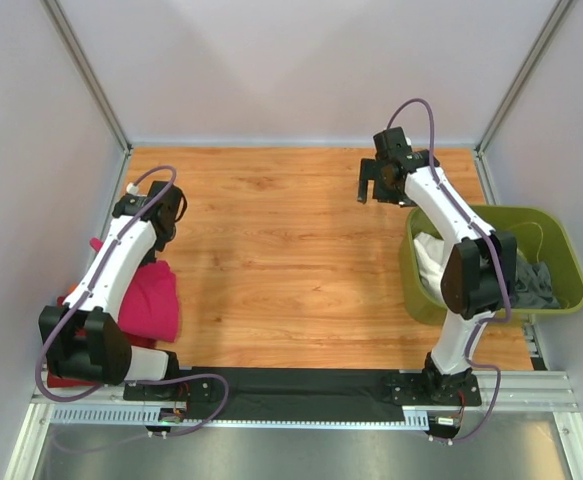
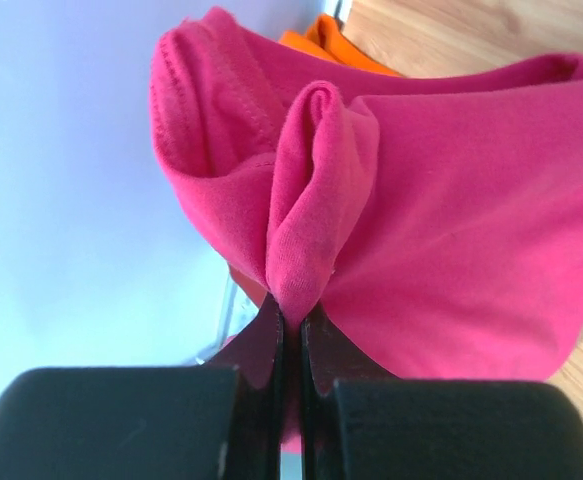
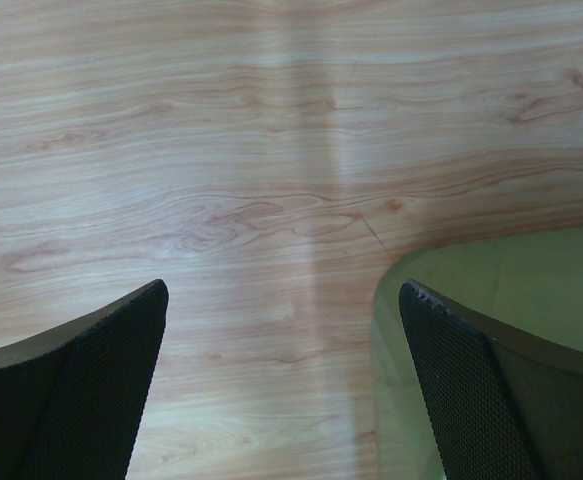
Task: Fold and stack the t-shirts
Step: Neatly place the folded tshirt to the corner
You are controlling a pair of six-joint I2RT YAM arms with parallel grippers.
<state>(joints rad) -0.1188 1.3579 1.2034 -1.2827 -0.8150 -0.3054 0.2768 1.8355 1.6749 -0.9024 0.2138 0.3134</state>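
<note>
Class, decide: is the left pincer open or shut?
Shut. The left pincer clamps a bunched fold of the pink shirt, no gap showing.

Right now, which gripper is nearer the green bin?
Right. The right gripper hangs open beside the bin's far left corner; the left gripper is across the table, shut on the pink shirt.

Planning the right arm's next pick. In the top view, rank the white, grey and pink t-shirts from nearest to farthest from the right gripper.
From the right gripper:
1. white t-shirt, in the bin's left part.
2. grey t-shirt, in the bin's right part.
3. pink t-shirt, across the table on the left.
</note>
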